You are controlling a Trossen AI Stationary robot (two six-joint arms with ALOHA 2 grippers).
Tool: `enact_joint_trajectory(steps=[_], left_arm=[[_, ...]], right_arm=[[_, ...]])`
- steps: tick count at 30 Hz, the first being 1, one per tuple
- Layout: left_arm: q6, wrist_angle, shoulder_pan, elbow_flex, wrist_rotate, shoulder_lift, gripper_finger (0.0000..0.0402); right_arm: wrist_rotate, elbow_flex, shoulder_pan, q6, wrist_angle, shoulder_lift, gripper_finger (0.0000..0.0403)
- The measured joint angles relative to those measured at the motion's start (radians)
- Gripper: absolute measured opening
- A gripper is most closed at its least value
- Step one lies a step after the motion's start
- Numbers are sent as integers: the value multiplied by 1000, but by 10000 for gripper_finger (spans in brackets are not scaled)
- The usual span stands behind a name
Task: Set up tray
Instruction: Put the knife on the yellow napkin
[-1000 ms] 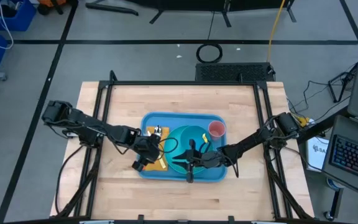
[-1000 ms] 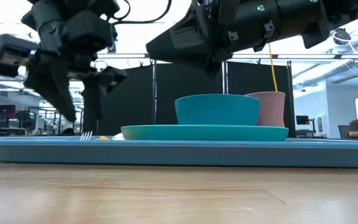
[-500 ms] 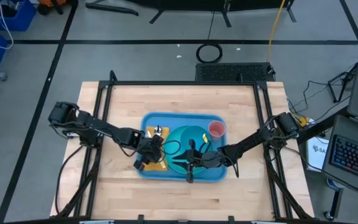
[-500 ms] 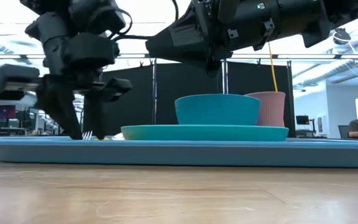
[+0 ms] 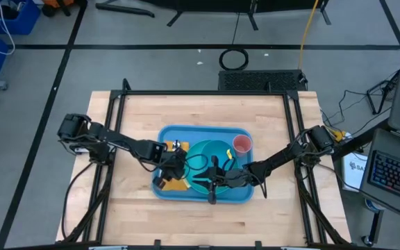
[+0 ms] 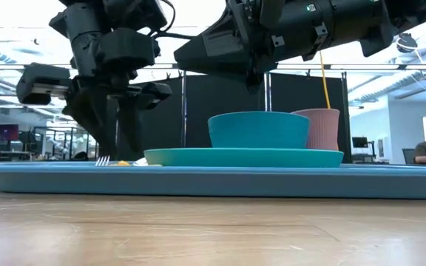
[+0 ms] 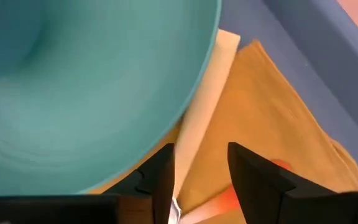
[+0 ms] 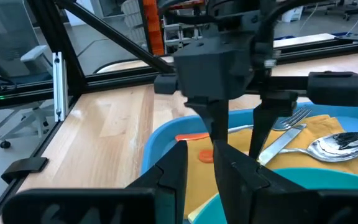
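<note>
Since the earlier frame the left gripper (image 5: 170, 169) has moved inward over the tray (image 5: 244, 196), which lies mid-table, long axis left-to-right. Its fingers (image 8: 261, 127) stand apart, empty, straddling the napkin (image 7: 272, 143) beside the plate (image 5: 217, 175); the cutlery lies just beyond.

Wooden table (image 5: 130, 118): light-blue tray (image 5: 167, 133) lies flat at centre.

1. Tray (image 5: 203, 132) sits mid-table (image 5: 200, 212).
2. On tray: plate (image 5: 207, 149) centre, bowl (image 6: 259, 129) on the plate, cup (image 5: 242, 144) at far right corner.
3. Napkin (image 5: 176, 185) lies left of plate, partly under its edge.
4. Fork (image 8: 284, 124) and spoon (image 8: 340, 144) rest on napkin, side by side.
</note>
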Motion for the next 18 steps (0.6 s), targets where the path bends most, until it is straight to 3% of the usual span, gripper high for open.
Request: enact_joint_trajectory(steps=[9,18], left_arm=[[24,16,66,-10,72,4,152],[43,37,63,-4,107,114,152]], right_arm=[[0,0,2,-2,-1,0,70],[1,-1,2,-2,-10,0,70]])
